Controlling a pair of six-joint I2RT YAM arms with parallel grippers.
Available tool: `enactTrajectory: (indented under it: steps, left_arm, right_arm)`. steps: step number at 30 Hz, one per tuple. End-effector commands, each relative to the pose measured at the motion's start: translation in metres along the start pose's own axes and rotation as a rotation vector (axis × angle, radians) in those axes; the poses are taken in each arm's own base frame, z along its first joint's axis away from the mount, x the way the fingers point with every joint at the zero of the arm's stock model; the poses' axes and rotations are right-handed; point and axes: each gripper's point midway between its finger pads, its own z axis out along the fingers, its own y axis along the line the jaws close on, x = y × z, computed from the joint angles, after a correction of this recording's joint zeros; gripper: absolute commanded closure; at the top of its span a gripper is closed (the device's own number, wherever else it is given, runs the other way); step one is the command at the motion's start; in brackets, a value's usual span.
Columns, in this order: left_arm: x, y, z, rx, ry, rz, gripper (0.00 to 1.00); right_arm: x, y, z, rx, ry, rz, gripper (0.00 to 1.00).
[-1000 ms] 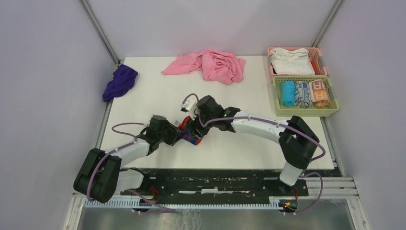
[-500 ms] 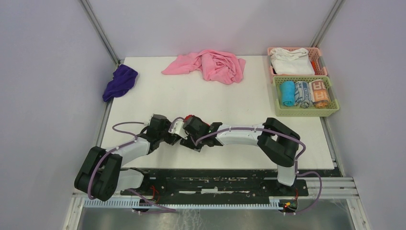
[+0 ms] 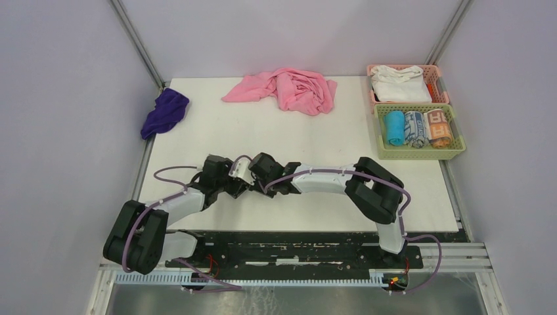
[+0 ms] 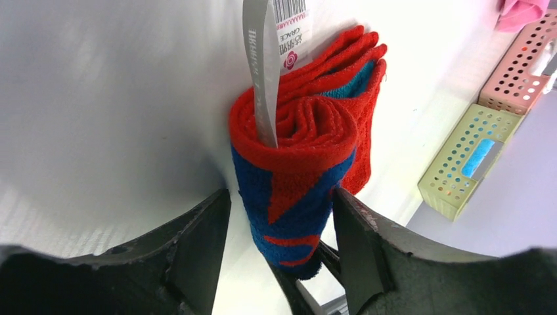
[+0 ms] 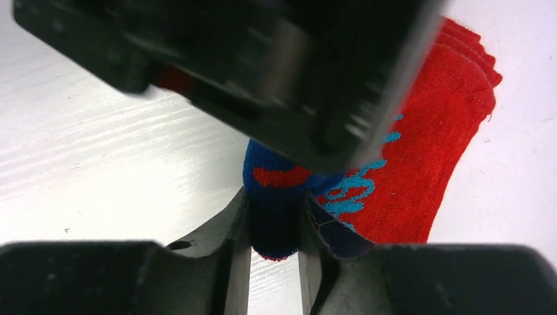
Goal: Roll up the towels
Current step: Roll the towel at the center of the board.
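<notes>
Towel (image 4: 292, 170), red and blue, rolled, white tag (image 4: 291, 33)

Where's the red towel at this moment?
The red towel sits rolled between the left gripper's fingers, one end pinched by the right gripper, left of centre near the table's front edge.

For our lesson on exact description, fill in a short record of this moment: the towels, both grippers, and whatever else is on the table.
red towel: mostly rolled, a flat tail beside the roll, white tag sticking out
left gripper: open, fingers either side of the roll
right gripper: shut on one end of the red towel
purple towel: crumpled, unrolled, far left of table
pink cloth: heaped at the far edge
green basket: three rolled cloths inside
pink basket: white cloth inside
</notes>
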Motion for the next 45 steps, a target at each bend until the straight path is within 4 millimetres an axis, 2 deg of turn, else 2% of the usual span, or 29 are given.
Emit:
enactTrajectory:
  steps: [1, 5, 6, 10, 16, 19, 23, 30, 37, 41, 45]
  left_arm:
    - [-0.004, 0.034, -0.008, -0.073, 0.012, -0.008, 0.29]
    - [-0.019, 0.018, -0.021, 0.012, -0.008, -0.017, 0.2]
    - [-0.021, 0.014, -0.025, 0.031, -0.014, -0.016, 0.19]
    - [-0.025, 0.003, -0.036, 0.086, -0.031, -0.016, 0.16]
    - [-0.016, -0.005, -0.038, 0.129, 0.032, -0.014, 0.16]
    - [-0.009, -0.003, -0.037, 0.127, 0.067, -0.027, 0.18]
    - [-0.002, 0.002, -0.038, 0.119, 0.095, -0.045, 0.21]
    - [0.0, 0.006, -0.043, 0.126, 0.078, -0.048, 0.19]
    - [0.007, -0.009, -0.035, 0.146, 0.107, -0.013, 0.19]
    - [0.008, -0.008, -0.024, 0.124, 0.104, -0.002, 0.24]
    - [0.008, 0.0, -0.012, 0.088, 0.088, 0.003, 0.37]
  right_arm:
    - [0.025, 0.023, 0.004, -0.238, 0.057, 0.136, 0.72]
    - [0.014, 0.035, -0.017, -0.473, 0.025, 0.275, 0.81]
    - [0.012, 0.033, -0.02, -0.495, 0.017, 0.295, 0.82]
    - [0.0, 0.044, -0.038, -0.709, -0.033, 0.387, 0.85]
    - [-0.011, 0.04, -0.051, -0.913, -0.102, 0.532, 0.86]
    - [-0.009, 0.033, -0.047, -0.976, -0.103, 0.632, 0.87]
    - [-0.002, 0.026, -0.039, -1.021, -0.072, 0.76, 0.87]
    - [0.021, 0.019, -0.017, -1.003, -0.021, 0.944, 0.86]
    - [0.033, 0.017, -0.006, -0.975, 0.045, 0.991, 0.86]
    - [0.033, 0.014, -0.004, -0.96, 0.055, 1.001, 0.85]
    - [0.036, 0.01, -0.005, -0.897, 0.059, 0.981, 0.83]
